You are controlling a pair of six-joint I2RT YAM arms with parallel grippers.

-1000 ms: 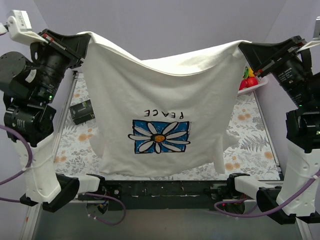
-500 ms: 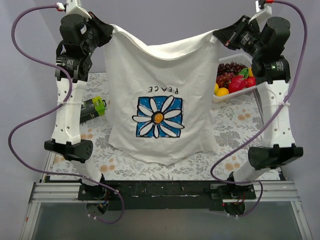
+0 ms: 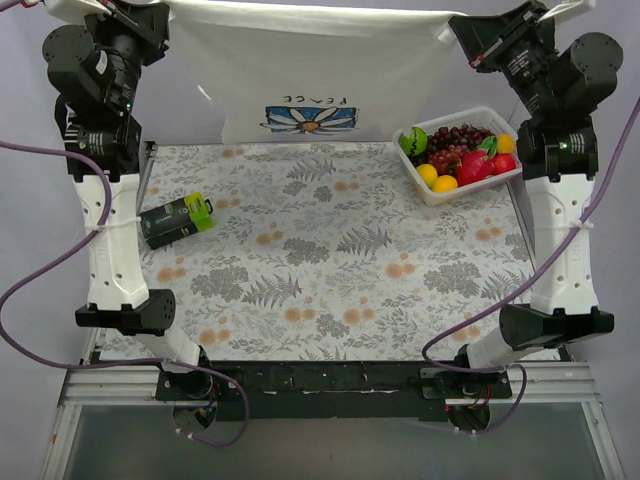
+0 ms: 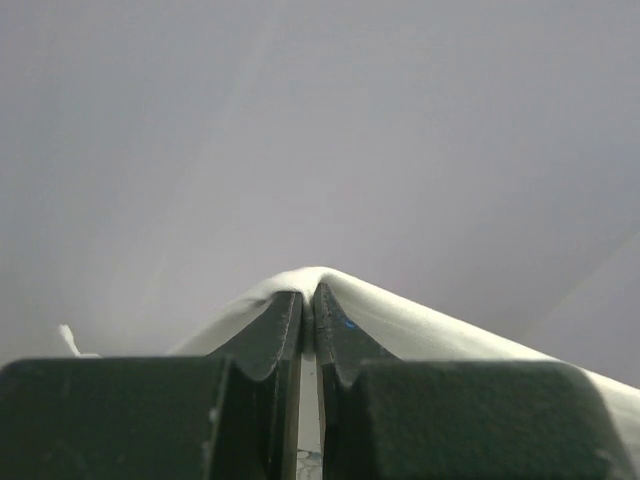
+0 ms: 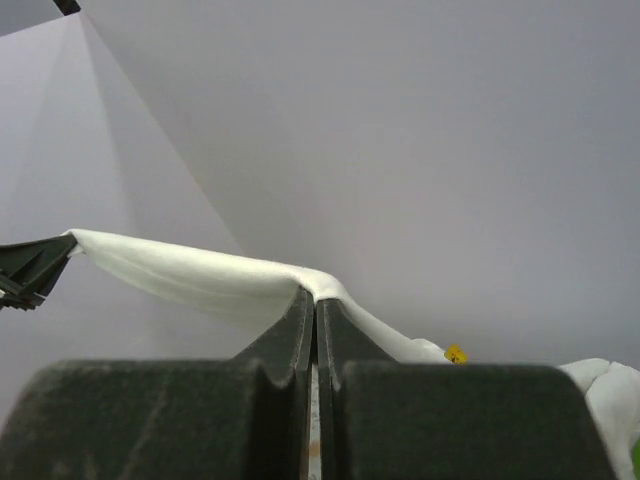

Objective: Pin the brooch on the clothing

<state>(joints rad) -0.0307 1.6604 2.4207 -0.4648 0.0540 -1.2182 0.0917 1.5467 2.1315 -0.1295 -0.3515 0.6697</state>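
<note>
**Desk:** Top view, how are the arms posed?

**Me:** I see both raised tall and reaching back. The left gripper, upper left, and the right gripper, upper right, each pinch a corner of the white short-sleeved T-shirt, which is stretched along the frame's top. Below it, a white tub of fruit sits right and a black-and-green packet left on the floral table cover.

**Desk:** Wrist views?

**Me:** Left wrist: fingers clamped on white cloth at centre. Right wrist: the same clamp, with the yellow neck tag lower right.
</note>
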